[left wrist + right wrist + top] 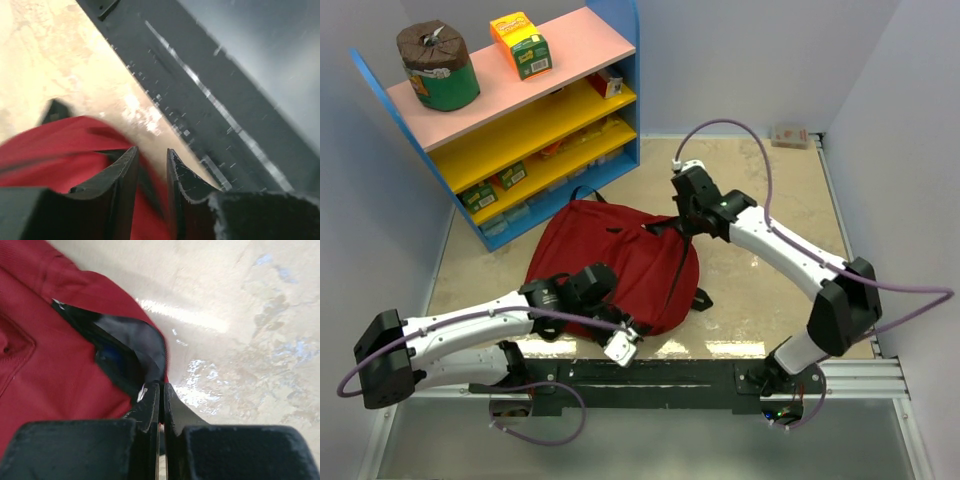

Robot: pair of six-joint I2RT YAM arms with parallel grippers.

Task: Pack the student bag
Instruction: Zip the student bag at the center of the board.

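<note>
- Plainly, the right claw (161,386) is pressed together on the dark lip at the opening of the bag (610,255). A thin fold of lining is caught between its tips. The hold looks meant to lift that lip so the mouth gapes for packing.
- Inside the gap there is a blue thing (111,359) (too dim to name).
- The left claw (152,155) has its jaws a little apart, with red cloth from the bag's near edge lying under and between them. It looks loose rather than pinching, and I cannot tell that it grips anything.
- This left claw sits at the near edge of the bag, just beside the black rail (210,100). The two arms are therefore at opposite ends of the bag, one far and one near, probably to stretch the cloth between them.
- The bag lies flat in the middle of the table (760,170), with a black strap (680,272) trailing across its right side.
- At far left stands the shelf (535,120), close to the bag's far corner. The boxes on it are well apart from both claws, so by my reading nothing is being carried in yet.
</note>
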